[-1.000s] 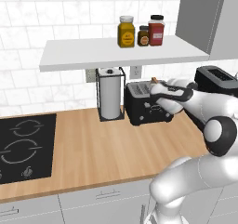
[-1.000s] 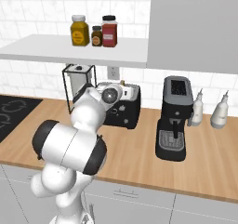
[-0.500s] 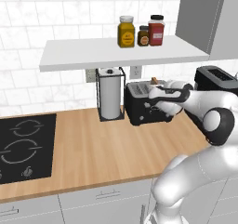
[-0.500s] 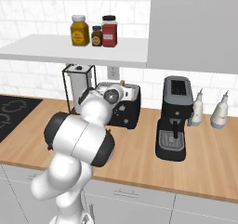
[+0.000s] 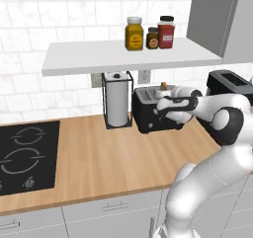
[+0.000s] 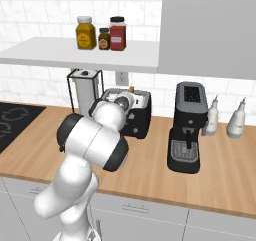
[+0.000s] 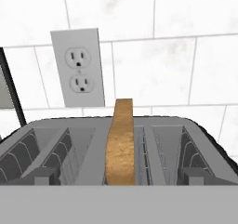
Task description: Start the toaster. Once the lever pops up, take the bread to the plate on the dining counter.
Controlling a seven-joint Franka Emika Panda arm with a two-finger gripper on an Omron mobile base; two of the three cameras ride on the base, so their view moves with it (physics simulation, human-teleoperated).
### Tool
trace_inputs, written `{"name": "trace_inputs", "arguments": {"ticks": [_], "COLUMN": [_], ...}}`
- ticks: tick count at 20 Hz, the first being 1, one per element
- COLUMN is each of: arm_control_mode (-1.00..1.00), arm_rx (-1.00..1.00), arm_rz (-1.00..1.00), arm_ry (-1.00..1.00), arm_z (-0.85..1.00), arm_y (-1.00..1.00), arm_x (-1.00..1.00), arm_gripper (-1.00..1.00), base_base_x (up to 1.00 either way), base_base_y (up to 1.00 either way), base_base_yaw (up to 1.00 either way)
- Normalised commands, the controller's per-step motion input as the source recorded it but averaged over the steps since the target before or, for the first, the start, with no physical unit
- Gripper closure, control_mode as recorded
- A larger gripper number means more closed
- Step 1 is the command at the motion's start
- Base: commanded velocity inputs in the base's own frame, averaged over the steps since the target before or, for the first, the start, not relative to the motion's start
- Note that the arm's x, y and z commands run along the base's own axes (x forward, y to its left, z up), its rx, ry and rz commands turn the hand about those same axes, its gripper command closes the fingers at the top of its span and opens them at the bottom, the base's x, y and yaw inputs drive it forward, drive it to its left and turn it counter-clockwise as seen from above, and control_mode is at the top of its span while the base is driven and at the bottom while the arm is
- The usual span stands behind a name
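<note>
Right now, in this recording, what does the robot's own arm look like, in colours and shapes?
A glossy white arm built from thick rounded segments, with dark grey to black bands and caps at the joints. Its wrist narrows into a white housing edged by a black band. No cables, sleeves or markings are visible on it. The pincer's own look cannot be made out here.

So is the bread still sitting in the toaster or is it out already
In. The bread stands on edge in the toaster, its top sticking up above the slots.
</note>
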Motion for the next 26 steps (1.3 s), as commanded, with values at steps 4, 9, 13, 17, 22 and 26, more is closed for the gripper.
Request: {"name": "trace_inputs", "arguments": {"ticks": [4,9,13,17,22,26], "arm_control_mode": [-1.0,-1.0,-1.0,-1.0,-1.0,-1.0], "arm_rx": [0.0,0.0,0.0,0.0,0.06,0.04], "arm_rz": [0.0,0.0,0.0,0.0,-0.06,-0.09], "arm_ry": [0.0,0.0,-0.07,-0.12,-0.17,-0.21], "arm_z": [-0.11,-0.05,0.0,0.0,0.06,0.31], "arm_y": [-0.01,0.0,0.0,0.0,0.0,0.01], "arm_x": [0.23,0.2,0.0,-0.26,-0.33,-0.02], "arm_gripper": [-1.0,1.0,1.0,1.0,1.0,1.0], "base_base_x": [0.0,0.0,0.0,0.0,0.0,0.0], "base_base_y": [0.0,0.0,0.0,0.0,0.0,0.0], "base_base_yaw": [0.0,0.0,0.0,0.0,0.0,0.0]}}
